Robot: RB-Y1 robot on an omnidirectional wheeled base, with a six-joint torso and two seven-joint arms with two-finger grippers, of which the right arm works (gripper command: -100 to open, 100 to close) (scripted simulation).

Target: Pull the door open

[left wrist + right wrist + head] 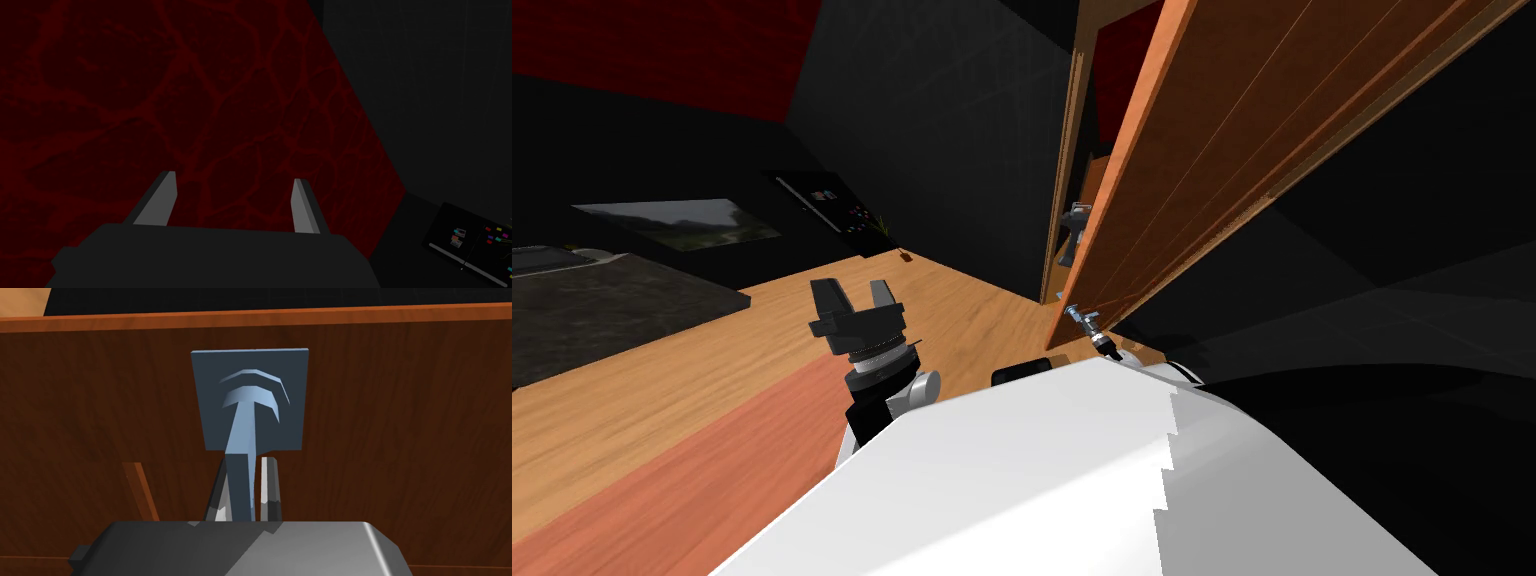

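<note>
Grey right gripper [245, 480] — fingers clamped on blue-grey lever handle [247, 413], its long axis running straight out from the jaws to a square backplate [210, 388] on the brown door [400, 438]. Left gripper [857, 300], 9 o'clock of the handle in head view, well apart — spread wide, empty.

The brown wooden door [1212, 150] stands partly open, showing its lighter orange edge. A blue-grey lever handle [243, 453] juts from a square plate [205, 398] near that edge.
</note>
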